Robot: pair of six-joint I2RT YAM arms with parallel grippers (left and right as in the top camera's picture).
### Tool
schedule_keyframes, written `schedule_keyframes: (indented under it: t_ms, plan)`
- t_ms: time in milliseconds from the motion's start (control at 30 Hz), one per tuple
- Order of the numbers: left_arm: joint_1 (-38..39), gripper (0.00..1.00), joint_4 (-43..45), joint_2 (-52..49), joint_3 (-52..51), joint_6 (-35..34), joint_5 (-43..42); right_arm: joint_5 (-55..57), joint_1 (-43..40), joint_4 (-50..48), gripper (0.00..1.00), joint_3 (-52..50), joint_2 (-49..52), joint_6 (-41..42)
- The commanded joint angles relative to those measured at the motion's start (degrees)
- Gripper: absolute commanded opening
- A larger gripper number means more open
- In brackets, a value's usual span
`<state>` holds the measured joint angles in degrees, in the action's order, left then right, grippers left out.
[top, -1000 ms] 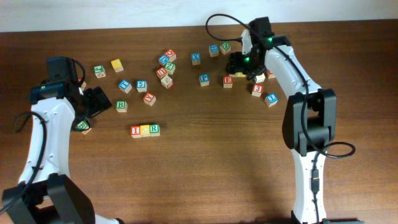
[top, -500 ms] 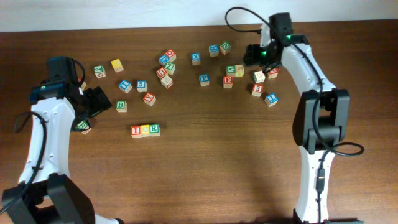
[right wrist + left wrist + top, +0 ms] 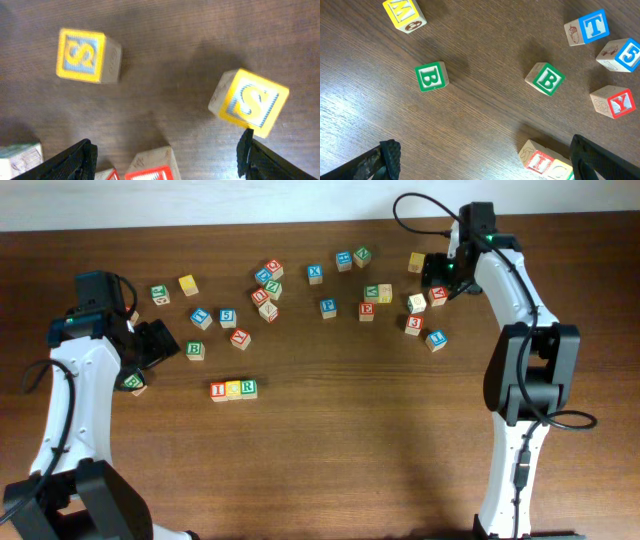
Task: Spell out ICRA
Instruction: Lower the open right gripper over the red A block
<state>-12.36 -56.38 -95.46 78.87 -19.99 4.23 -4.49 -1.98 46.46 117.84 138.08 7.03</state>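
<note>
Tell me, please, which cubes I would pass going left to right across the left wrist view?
Yellow block → left green B cube → right green B cube → blue T cube; the red Y cube and blue 5 cube overlap farthest right.

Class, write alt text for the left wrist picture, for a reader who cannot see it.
Wooden letter cubes lie scattered on a dark wooden table, framed by the open left gripper: two green B cubes mid-frame, a red I cube at the bottom edge. A yellow cube sits top left; blue T, blue 5 and red Y cubes at right.
</note>
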Motion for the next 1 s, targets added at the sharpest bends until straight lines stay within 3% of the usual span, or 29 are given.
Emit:
schedule_keyframes:
  t_ms: [0,267,400,767,800,867,900,967]
  plan:
    - [-0.2,0.99,-0.1,0.2,0.1,-0.3,-0.4,0.3,1.6,2.3,0.83,-0.3,1.2,-0.4]
    - [-0.2,0.99,-0.1,0.2,0.1,-0.3,-0.4,0.3,2.4,8.8,0.85,-0.3,1.2,-0.4]
    - [-0.2,0.99,-0.1,0.2,0.1,-0.3,-0.4,3.1,2.3,11.5,0.96,-0.3,1.2,-0.4]
    - [-0.2,0.99,-0.1,0.2,0.1,-0.3,-0.4,7.8,2.3,7.8,0.99,-0.3,1.2,-0.4]
    - [-0.2,0.99,-0.1,0.2,0.1,-0.3,-0.4,7.8,2.3,6.8,0.98,-0.3,1.2,-0.4]
    - [-0.2,0.99,-0.1,0.2,0.1,-0.3,-0.4,7.8,2.3,5.3,0.86,-0.3,1.2,-0.4]
    - [-0.2,0.99,-0.1,0.2,0.1,-0.3,-0.4,7.8,2.3,4.5,0.69,-0.3,1.2,-0.4]
    - [-0.2,0.99,-0.1,0.2,0.1,-0.3,-0.4,7.8,2.4,4.3,0.53,-0.3,1.2,-0.4]
